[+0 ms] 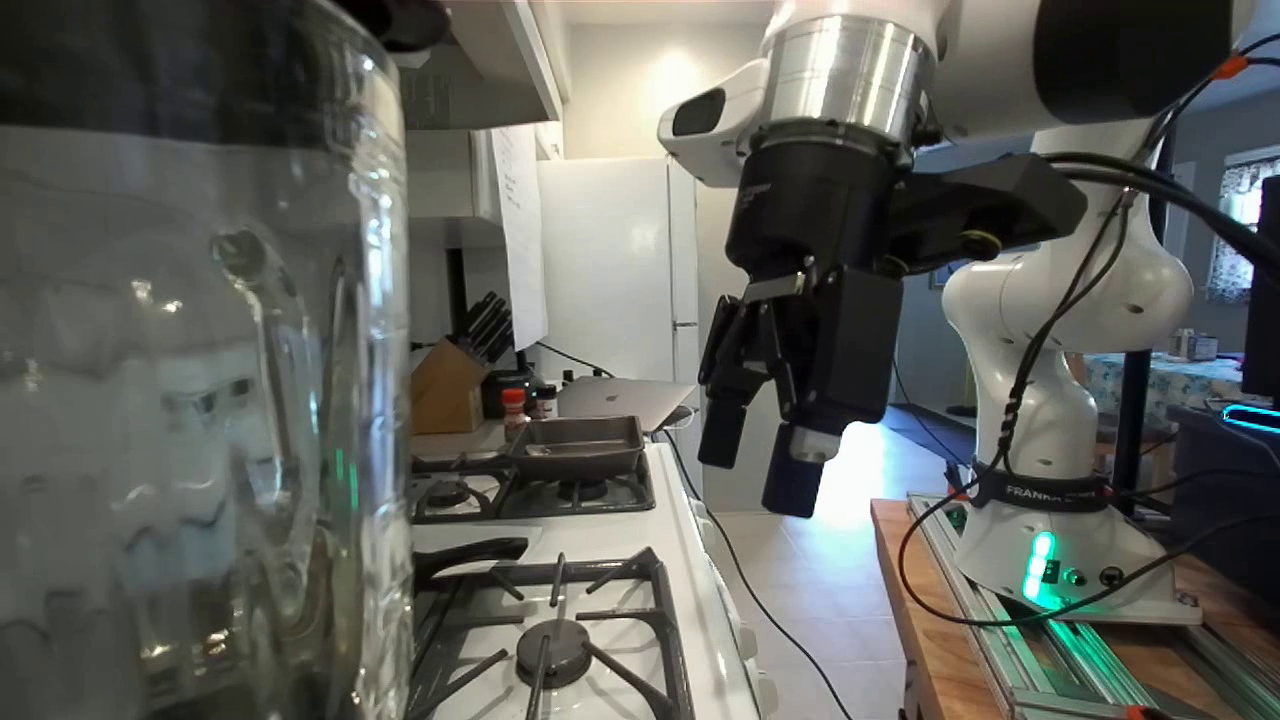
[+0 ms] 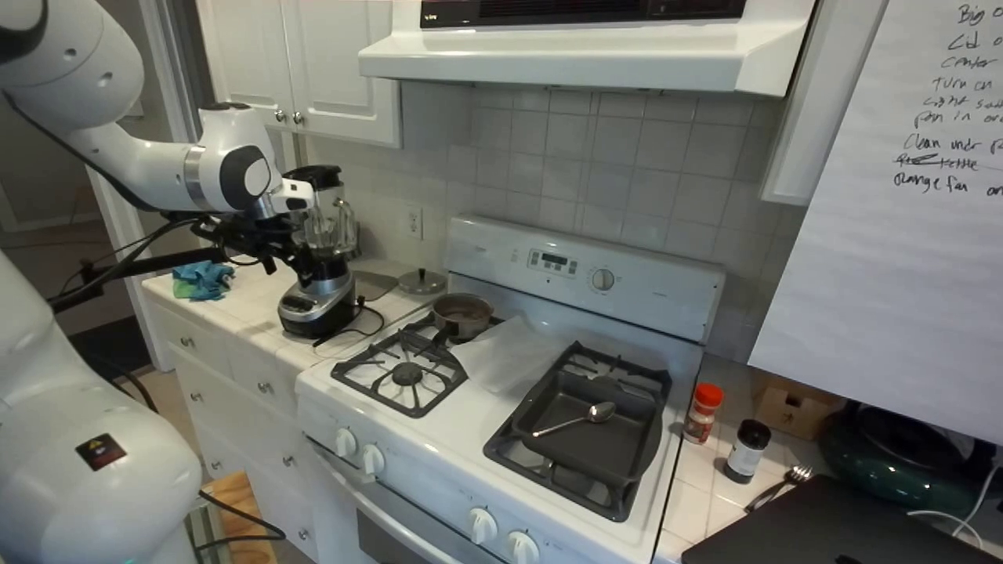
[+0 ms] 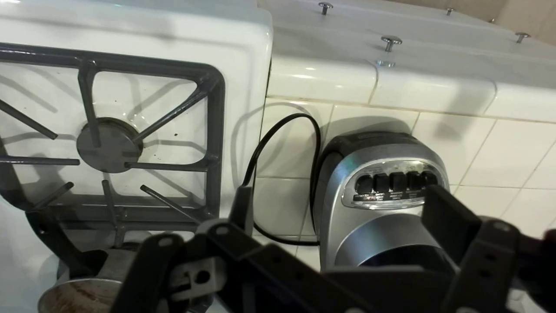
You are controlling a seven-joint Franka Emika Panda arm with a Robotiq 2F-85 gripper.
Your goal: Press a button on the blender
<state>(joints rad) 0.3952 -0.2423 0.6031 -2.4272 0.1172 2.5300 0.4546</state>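
The blender has a clear ribbed jar (image 1: pixel 200 400) with a dark rim, very large in an exterior view. In an exterior view its silver and black base (image 2: pixel 321 305) stands on the tiled counter, with the gripper in front of the jar. In the wrist view the base (image 3: pixel 347 234) shows a row of several black buttons (image 3: pixel 397 181). My gripper (image 3: pixel 346 211) is open and empty, its fingers spread above the base. The right finger overlaps the panel's right end in that view. The open gripper also shows in both exterior views (image 1: pixel 757 462) (image 2: pixel 287 269), pointing down.
The stove (image 2: pixel 407 454) adjoins the counter, with a burner grate (image 3: pixel 215 117), a small pot (image 2: pixel 462 313) and a pan holding a spoon (image 2: pixel 595 423). A black cord (image 3: pixel 319 143) loops beside the base. A blue cloth (image 2: pixel 202 280) and a pot lid (image 2: pixel 421 282) lie on the counter.
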